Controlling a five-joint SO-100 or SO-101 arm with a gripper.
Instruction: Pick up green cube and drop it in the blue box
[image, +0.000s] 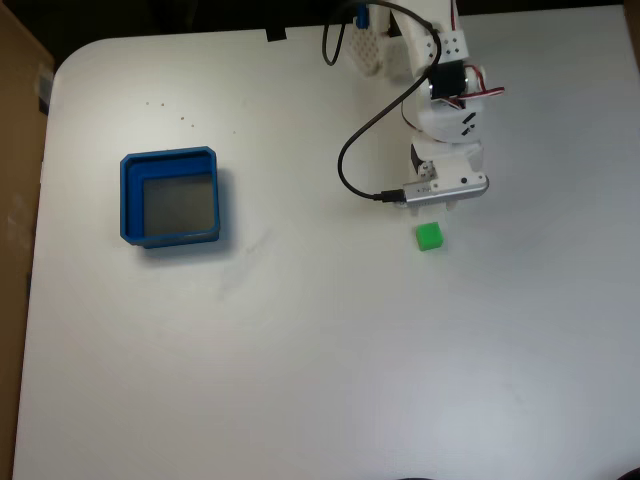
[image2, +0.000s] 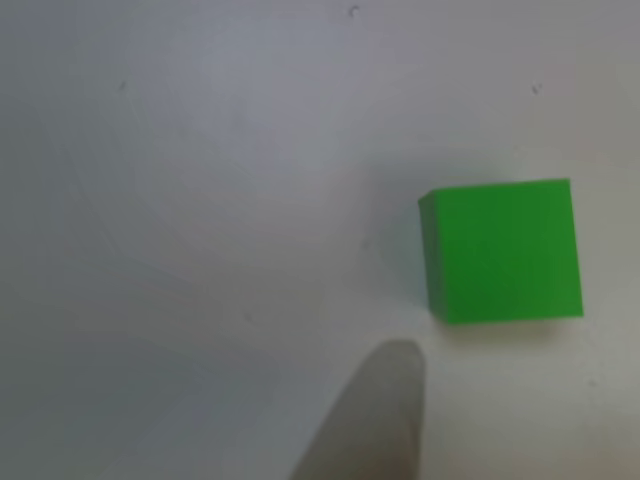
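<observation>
Green cube (image: 429, 236) sits free on the white worktop (image: 320, 350), well right of the blue box (image: 171, 197). Claw (image: 440, 205) hovers just above the cube; open or closed, cannot tell. Risk: one fingertip (image2: 375, 420) off-centre could nudge the cube aside.

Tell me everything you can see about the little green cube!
The green cube is small, bright green and plain-faced, with crisp edges; it looks like plastic. It sits flat on the white table, just below the arm in the fixed view and far right of the blue box. Up close, a blurry fingertip nears its lower-left corner without touching.
</observation>
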